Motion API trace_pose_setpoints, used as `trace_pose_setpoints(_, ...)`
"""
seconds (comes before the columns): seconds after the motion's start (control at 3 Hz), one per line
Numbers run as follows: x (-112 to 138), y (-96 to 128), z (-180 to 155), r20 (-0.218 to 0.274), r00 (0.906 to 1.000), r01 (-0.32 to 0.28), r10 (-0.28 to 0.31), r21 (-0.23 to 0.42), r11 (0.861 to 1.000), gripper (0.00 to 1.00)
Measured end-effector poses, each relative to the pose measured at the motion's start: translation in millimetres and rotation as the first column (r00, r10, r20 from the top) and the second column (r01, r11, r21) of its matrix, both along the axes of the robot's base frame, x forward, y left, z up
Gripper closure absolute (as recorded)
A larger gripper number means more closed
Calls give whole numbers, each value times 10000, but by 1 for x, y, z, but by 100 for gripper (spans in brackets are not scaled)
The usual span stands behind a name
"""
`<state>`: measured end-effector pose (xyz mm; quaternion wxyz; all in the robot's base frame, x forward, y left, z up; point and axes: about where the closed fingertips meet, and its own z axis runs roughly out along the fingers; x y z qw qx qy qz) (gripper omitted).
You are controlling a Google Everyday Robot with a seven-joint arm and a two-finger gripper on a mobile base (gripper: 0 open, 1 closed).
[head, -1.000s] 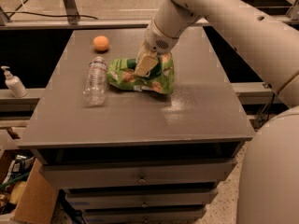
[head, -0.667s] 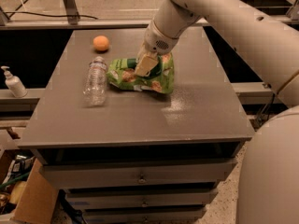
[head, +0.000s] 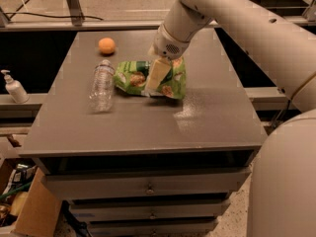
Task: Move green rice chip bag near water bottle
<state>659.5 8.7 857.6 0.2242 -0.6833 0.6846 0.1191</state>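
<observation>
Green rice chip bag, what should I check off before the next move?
1. Gripper placed on the green rice chip bag: ok.
2. Hold on the bag secure: cannot tell.
3. Bag close beside the water bottle: ok; whether they touch, cannot tell.
4. Bottle stable: not ok, it lies on its side and might roll if nudged.
5. Orange apart from the bag: ok.
6. Bag well inside the table edges: ok.

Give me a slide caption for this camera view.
Gripper at the green rice chip bag, beside the water bottle lying on a gray table.
</observation>
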Motion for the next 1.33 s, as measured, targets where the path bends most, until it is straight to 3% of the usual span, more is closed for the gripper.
trace_pose_setpoints(0.33,0,-1,0,-11,10000,4,-4,-15,10000,0)
trace_pose_setpoints(0.67,3,-17,8,32,9998,181,-182,305,9994,0)
trace_pose_setpoints(1.0,10,-54,19,45,9976,686,-694,1017,9924,0)
trace_pose_setpoints(1.33,13,-103,28,-31,9906,1343,-1364,1999,9706,0)
